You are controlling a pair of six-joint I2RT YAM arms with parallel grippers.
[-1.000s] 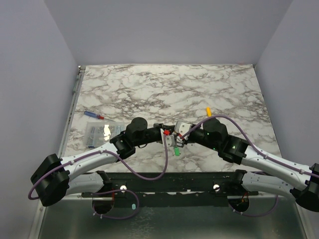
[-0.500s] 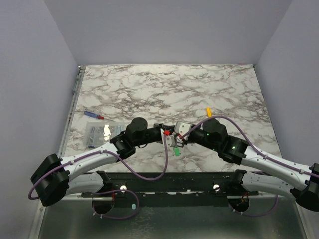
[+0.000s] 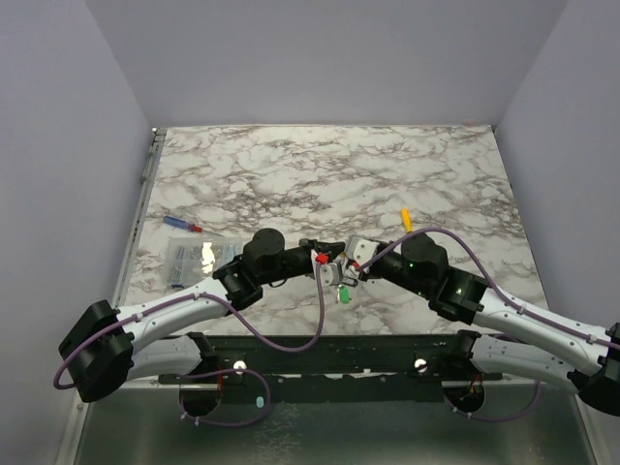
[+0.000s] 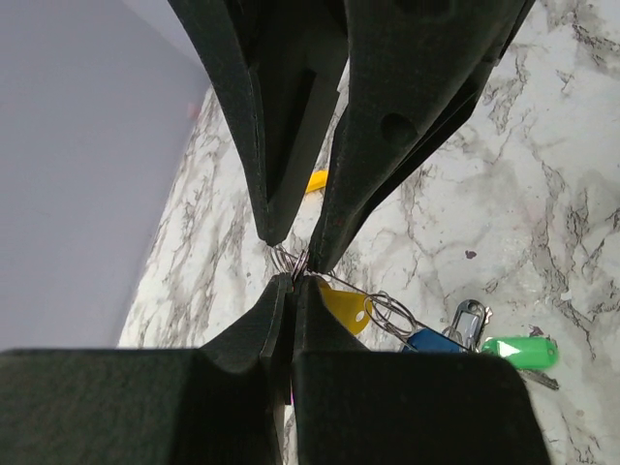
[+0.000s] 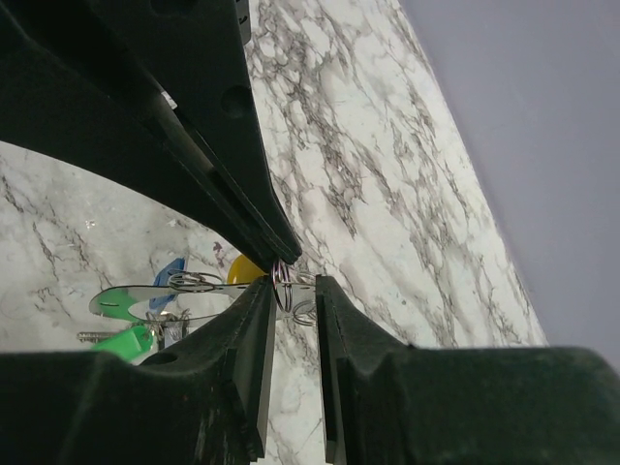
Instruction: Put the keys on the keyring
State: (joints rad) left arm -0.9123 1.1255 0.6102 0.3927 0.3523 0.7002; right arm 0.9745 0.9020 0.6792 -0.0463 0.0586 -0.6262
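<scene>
Two claws are pictured meeting tip to tip well above the marble desk (image 3: 291, 165). The left claw (image 4: 291, 287) is closed, and the thin wire of the keyring (image 4: 294, 262) is pinched at its very tips. The right claw (image 5: 291, 291) is held a little apart, with the same ring set between its fingers; whether the wire is gripped by it cannot be told.

The keys (image 3: 342, 292) are linked to the wire by small rings and are bunched just beside the two claws' tips. A yellow key (image 4: 344, 305) is seen nearest the left claw, then a blue key (image 4: 431, 339) and a plain silver key (image 4: 470, 318), with a green key (image 4: 518, 351) farthest out. Whether the bunch rests on the desk cannot be told.

A clear packet (image 3: 194, 260) and a blue-and-red stick (image 3: 182, 224) are seen lying on the desk well apart from the left claw, out beside its arm.
</scene>
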